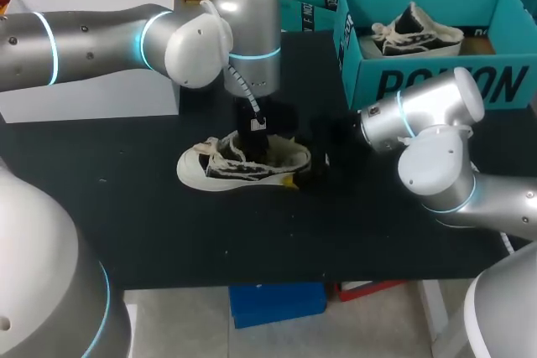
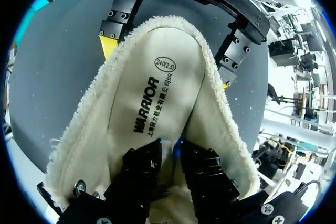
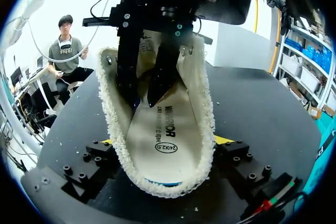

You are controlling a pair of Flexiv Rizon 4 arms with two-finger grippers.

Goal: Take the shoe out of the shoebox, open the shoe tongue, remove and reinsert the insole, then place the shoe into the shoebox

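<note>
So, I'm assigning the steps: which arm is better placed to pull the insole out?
Left, I'd say: the left end effector sits down inside the shoe at the insole; the right end effector grips the heel from outside, steadying it.

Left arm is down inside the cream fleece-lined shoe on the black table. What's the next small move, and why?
Probably have the left gripper peel the cream printed insole up and out. The insole lies flat in the cream fleece-lined shoe, that gripper sits right down on its forward part, and the right gripper clamps the heel from both sides, steadying it.
</note>
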